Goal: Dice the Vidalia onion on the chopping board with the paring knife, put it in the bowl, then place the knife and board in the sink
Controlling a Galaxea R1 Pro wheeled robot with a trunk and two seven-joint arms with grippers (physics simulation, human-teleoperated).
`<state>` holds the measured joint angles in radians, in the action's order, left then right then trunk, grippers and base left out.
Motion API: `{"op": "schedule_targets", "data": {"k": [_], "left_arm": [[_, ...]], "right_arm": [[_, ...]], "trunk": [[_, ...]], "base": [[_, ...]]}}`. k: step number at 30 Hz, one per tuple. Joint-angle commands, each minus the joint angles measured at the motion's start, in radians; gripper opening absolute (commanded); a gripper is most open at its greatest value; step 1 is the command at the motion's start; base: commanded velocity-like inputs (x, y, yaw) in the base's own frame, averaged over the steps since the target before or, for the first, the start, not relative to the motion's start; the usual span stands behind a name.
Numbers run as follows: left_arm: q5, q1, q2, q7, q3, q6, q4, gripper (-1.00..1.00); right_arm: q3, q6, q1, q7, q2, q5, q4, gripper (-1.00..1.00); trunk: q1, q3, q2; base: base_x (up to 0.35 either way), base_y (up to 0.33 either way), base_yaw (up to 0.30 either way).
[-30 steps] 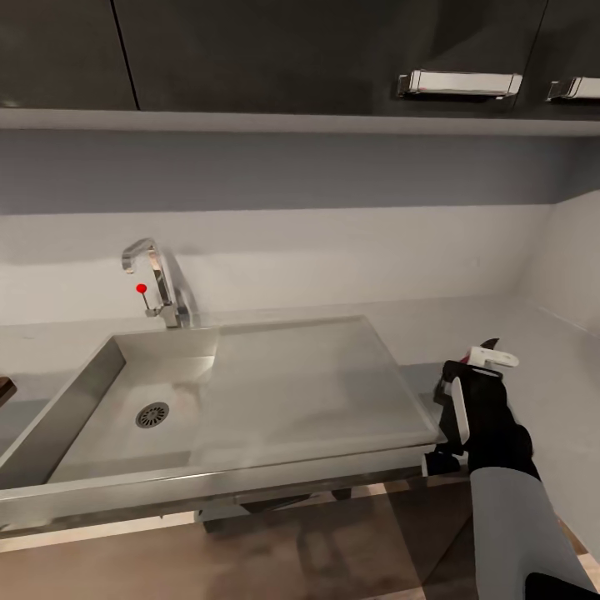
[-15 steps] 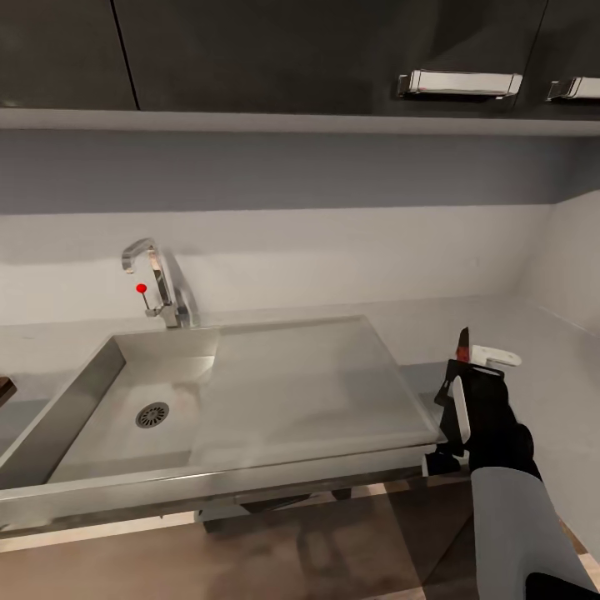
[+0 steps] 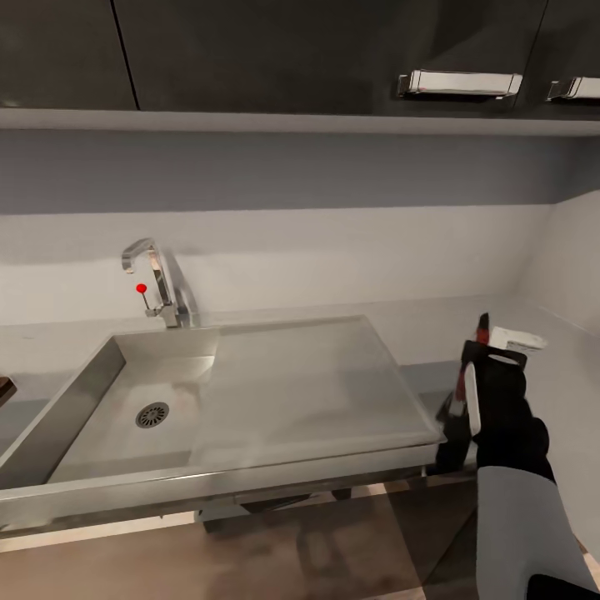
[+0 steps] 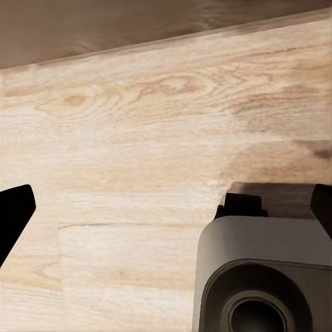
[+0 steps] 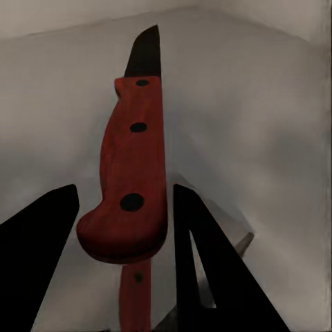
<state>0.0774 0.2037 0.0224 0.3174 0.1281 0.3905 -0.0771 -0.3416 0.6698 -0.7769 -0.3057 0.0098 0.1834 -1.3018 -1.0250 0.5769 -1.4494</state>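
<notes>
Table: a long grey steel countertop [image 3: 433, 329] runs under a pale grey wall, turning a corner at the far right; its surface is smooth and faintly reflective.
Room: dark upper cabinets [image 3: 333, 50] with chrome bar handles [image 3: 458, 83] hang above; a wood-look floor [image 4: 138, 138] lies below, seen plainly from the left wrist.
Sink: the sink [image 3: 108, 367] is a grey steel basin set into the table, with a round drain [image 3: 152, 414] in its bottom and a flat drainboard [image 3: 308, 383] to its right.
Faucet: a curved chrome faucet [image 3: 154, 279] with a small red knob [image 3: 141, 288] stands behind the basin.
Paring knife: the paring knife [image 5: 135, 173] has a red handle with dark rivets and a short dark blade; it points up and away from the arm, raised over the table just right of the drainboard.
Right tool: the right tool [image 3: 487, 350] is clenched on the knife's handle, its dark fingers [image 5: 200, 263] standing on either side of it.
Left tool: the left tool [image 4: 166, 207] hangs over the floor; its dark fingertips sit wide apart with nothing between them.
Other things: a dark brown edge [image 3: 4, 387] shows at the far left of the table; I cannot tell what it is.
In the way: nothing lies on the drainboard between the knife and the basin.
</notes>
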Motion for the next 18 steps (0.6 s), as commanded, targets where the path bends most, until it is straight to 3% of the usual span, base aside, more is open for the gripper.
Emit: {"op": "schedule_targets", "data": {"k": [1, 4, 9, 15, 18], "left_arm": [[0.008, 0.002, 0.001, 0.002, 0.008, 0.007, -0.004, 1.0], [0.008, 0.002, 0.002, 0.002, 0.008, 0.007, -0.004, 1.0], [0.008, 0.002, 0.002, 0.002, 0.008, 0.007, -0.004, 1.0], [0.008, 0.002, 0.002, 0.002, 0.008, 0.007, -0.004, 1.0], [0.008, 0.001, 0.002, 0.002, 0.008, 0.007, -0.004, 1.0]], "right_arm": [[0.003, 0.021, -0.001, 0.001, 0.001, 0.008, -0.024, -1.0], [0.025, 0.059, -0.001, -0.001, 0.001, 0.009, -0.08, -1.0], [0.115, 0.144, -0.001, -0.022, 0.001, 0.012, -0.187, -1.0], [0.211, 0.172, -0.001, -0.076, 0.0, 0.014, -0.212, -1.0], [0.26, 0.173, -0.001, -0.085, 0.0, 0.054, -0.214, -1.0]], "trunk": [[0.0, 0.001, -0.001], [0.0, 0.001, -0.001], [0.0, 0.001, -0.001], [0.0, 0.001, -0.001], [0.0, 0.001, -0.001]], "base": [[0.0, 0.0, 0.0], [0.0, 0.0, 0.0], [0.0, 0.0, 0.0], [-0.001, 0.01, 0.0], [-0.051, 0.112, 0.0]]}}
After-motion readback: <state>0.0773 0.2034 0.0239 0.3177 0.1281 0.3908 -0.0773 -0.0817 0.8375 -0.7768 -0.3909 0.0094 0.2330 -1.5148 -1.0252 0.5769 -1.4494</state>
